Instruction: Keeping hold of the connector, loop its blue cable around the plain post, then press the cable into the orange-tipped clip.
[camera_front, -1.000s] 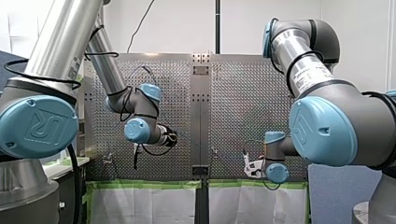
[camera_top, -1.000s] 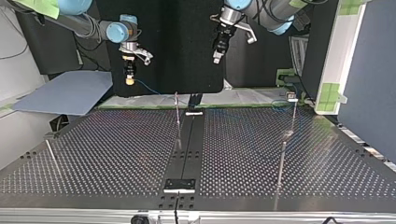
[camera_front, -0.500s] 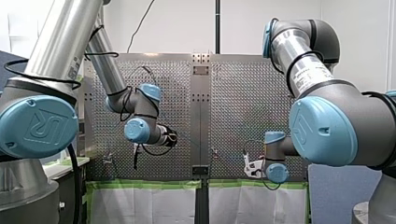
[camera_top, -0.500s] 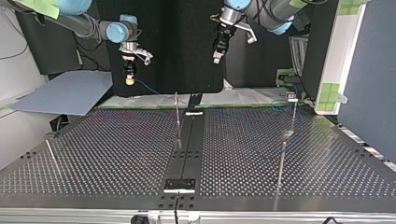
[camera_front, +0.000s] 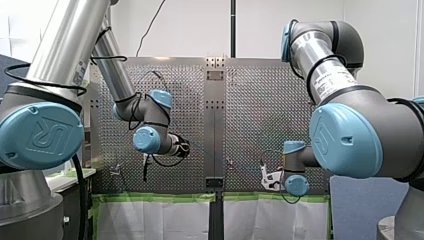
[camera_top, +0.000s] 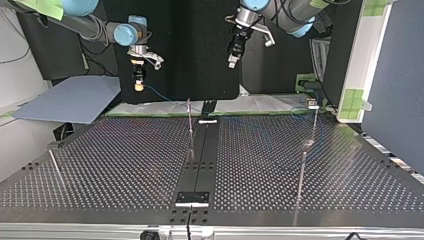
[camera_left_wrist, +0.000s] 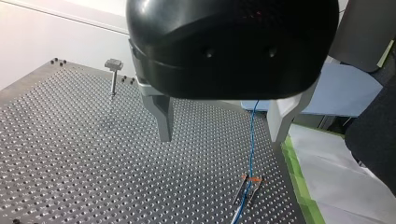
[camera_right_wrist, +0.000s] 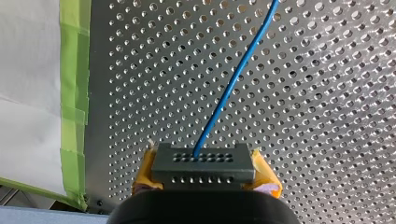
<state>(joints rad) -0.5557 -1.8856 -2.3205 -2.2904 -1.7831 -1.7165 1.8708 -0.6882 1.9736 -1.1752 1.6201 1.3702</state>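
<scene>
Nothing has moved. Our right gripper (camera_right_wrist: 204, 175) pinches the dark grey rectangular connector (camera_right_wrist: 203, 164) between yellow pads (camera_right_wrist: 267, 176), its blue cable (camera_right_wrist: 233, 79) leading ahead; our left gripper (camera_left_wrist: 220, 139) hangs spread.

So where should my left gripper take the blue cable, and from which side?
Probably the straight, taut stretch of the cable just past the clip, on the connector's side. Come down from above with the open left gripper, fingers straddling the line. That stretch seems to run clear of the table; its end is held at the connector by the right gripper.
</scene>
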